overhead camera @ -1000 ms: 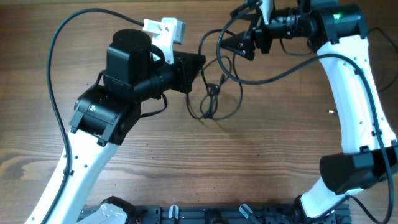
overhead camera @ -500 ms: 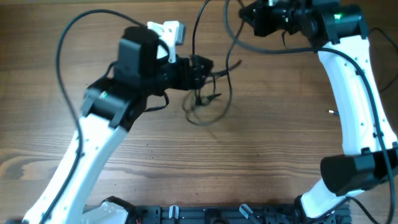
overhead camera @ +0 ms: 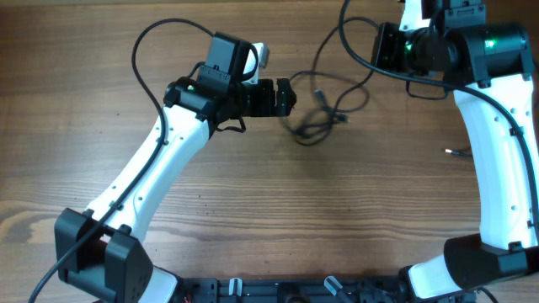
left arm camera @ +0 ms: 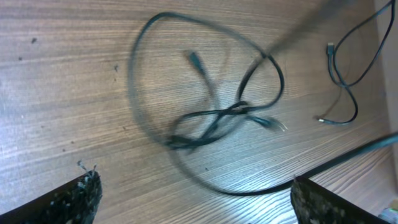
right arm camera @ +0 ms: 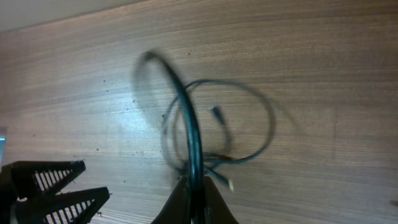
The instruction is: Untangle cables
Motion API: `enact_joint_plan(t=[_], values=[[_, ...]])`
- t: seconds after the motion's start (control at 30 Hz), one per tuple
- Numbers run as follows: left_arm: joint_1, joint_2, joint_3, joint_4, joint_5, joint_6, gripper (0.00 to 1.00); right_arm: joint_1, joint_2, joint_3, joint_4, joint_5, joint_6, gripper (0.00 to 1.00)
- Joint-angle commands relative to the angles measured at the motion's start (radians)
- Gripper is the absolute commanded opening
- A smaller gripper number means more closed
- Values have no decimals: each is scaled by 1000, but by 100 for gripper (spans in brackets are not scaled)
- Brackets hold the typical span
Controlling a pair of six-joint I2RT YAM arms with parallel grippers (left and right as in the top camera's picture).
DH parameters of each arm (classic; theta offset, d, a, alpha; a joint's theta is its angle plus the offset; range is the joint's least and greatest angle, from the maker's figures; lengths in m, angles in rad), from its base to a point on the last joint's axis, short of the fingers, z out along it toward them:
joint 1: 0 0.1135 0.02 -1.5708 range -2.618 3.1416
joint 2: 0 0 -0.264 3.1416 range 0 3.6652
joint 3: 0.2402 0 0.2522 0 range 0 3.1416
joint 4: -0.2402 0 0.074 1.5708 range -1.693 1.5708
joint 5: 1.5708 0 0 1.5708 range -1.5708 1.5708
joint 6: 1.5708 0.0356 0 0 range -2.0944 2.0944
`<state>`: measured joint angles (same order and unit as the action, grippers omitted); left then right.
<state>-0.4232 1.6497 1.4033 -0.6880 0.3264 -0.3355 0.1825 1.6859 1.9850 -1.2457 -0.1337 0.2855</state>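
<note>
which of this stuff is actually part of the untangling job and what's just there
Part of the job:
- tangled cables
- right gripper, shut on one strand
- open left gripper

Just there:
- separate thin cable farther off
- thick wire fixed to the left arm
- wooden table

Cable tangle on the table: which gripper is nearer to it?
Left. The left gripper sits open just beside the tangle; the right gripper is farther off, pinching one strand leading to it.

Black cables [left arm camera: 214,116], brown wood-grain table [overhead camera: 253,210]
</note>
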Motion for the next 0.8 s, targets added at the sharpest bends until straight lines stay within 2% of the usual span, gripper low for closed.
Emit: enact_joint_plan(t=[0.0, 0.13, 0.27, 0.5, 0.77], values=[[3, 21, 4, 3, 36, 108, 96, -3, 12, 5, 6, -41, -55, 4], [-1, 52, 3, 3, 157, 226, 95, -3, 12, 5, 5, -68, -77, 4], [-32, 126, 3, 17, 190, 277, 93, -3, 12, 5, -1, -79, -84, 5], [-108, 246, 3, 118, 195, 276, 85, -3, 12, 5, -5, -78, -85, 4], [-136, 351, 3, 303, 193, 275, 66, -2, 12, 5, -5, -79, -88, 4]])
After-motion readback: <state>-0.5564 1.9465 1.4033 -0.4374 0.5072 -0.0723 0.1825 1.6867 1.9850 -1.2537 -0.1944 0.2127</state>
